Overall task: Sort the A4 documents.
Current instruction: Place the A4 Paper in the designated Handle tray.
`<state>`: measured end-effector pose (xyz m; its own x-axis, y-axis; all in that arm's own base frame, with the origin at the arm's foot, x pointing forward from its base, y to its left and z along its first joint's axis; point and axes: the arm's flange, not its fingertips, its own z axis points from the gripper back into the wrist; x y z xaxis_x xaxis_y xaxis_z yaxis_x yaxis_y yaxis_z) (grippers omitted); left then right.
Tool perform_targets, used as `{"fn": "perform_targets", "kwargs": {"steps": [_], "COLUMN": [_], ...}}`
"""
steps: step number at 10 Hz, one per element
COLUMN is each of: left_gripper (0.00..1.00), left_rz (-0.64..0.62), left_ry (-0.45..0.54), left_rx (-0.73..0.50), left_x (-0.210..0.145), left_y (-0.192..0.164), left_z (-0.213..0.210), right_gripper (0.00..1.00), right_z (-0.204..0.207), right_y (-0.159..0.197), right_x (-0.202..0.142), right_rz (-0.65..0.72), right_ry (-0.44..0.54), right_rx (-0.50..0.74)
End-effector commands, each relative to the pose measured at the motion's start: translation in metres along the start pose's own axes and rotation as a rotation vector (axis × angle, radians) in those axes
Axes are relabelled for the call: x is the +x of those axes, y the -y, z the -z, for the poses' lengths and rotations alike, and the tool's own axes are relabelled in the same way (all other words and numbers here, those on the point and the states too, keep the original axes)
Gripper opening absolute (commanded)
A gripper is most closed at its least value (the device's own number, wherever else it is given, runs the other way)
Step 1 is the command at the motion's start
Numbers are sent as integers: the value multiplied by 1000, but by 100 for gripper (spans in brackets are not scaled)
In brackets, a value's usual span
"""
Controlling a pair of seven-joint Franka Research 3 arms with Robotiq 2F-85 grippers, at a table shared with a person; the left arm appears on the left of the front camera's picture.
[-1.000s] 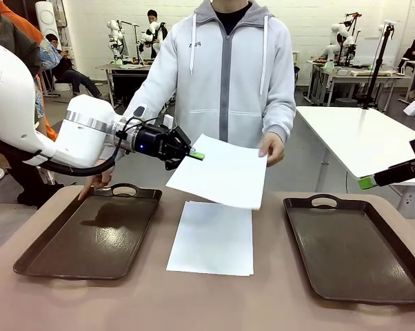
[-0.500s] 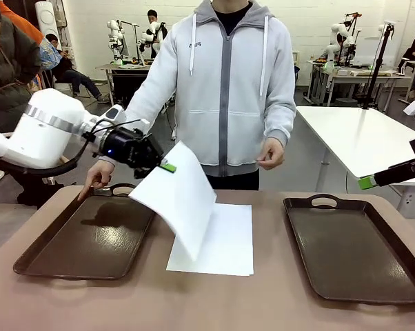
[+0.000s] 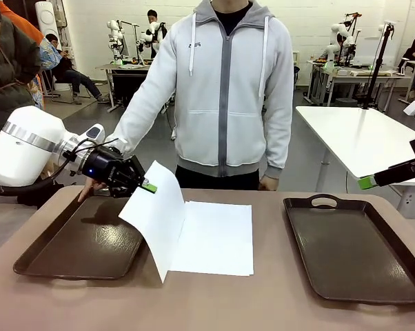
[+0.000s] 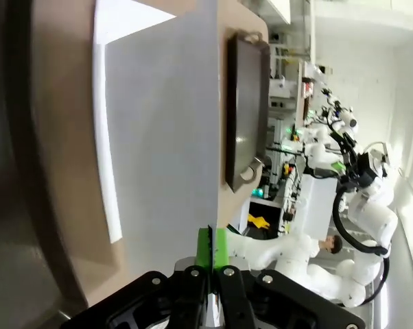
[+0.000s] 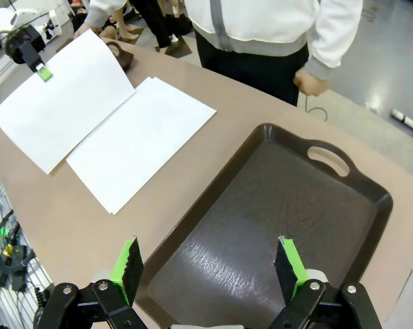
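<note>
My left gripper (image 3: 147, 186) is shut on the middle of the top edge of an A4 document (image 3: 159, 221). That white sheet hangs curved, its lower edge just to the right of the left brown tray (image 3: 76, 241). In the left wrist view the green pads (image 4: 204, 247) pinch the sheet's (image 4: 158, 130) edge. A second A4 document (image 3: 218, 238) lies flat on the table between the trays. My right gripper (image 5: 210, 267) is open, hovering above the right brown tray (image 5: 275, 219) with nothing between its fingers.
A person in a grey hoodie stands at the far side, one hand (image 3: 92, 187) on the left tray's handle and the other hand (image 3: 266, 183) hanging at the table edge. The right tray (image 3: 352, 248) holds nothing. Other tables and arms stand farther back.
The person let go of the sheet and lowered that hand. My left gripper carried the sheet left and down, so it now droops by the left tray. The right arm stayed still.
</note>
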<state>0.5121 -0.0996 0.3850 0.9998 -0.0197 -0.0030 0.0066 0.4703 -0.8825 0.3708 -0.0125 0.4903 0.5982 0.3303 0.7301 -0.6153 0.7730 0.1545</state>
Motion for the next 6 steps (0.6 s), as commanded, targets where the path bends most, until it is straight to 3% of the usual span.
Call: {"fn": "perform_targets", "kwargs": {"steps": [1,4,6], "left_gripper": [1,1,1], "left_rz": [-22,7,8], "left_ry": [14,-35,-2], "left_rx": [100,242,326], "left_x": [1,13,19], "left_y": [-1,-17,-28], "left_z": [-11,-40,-56], "right_gripper": [100,100,100], "right_z": [1,1,1], "right_y": [1,1,1], "right_x": [-1,-1,-1], "right_rz": [6,6,6], "right_ry": [10,10,10], "right_rx": [18,18,18]}}
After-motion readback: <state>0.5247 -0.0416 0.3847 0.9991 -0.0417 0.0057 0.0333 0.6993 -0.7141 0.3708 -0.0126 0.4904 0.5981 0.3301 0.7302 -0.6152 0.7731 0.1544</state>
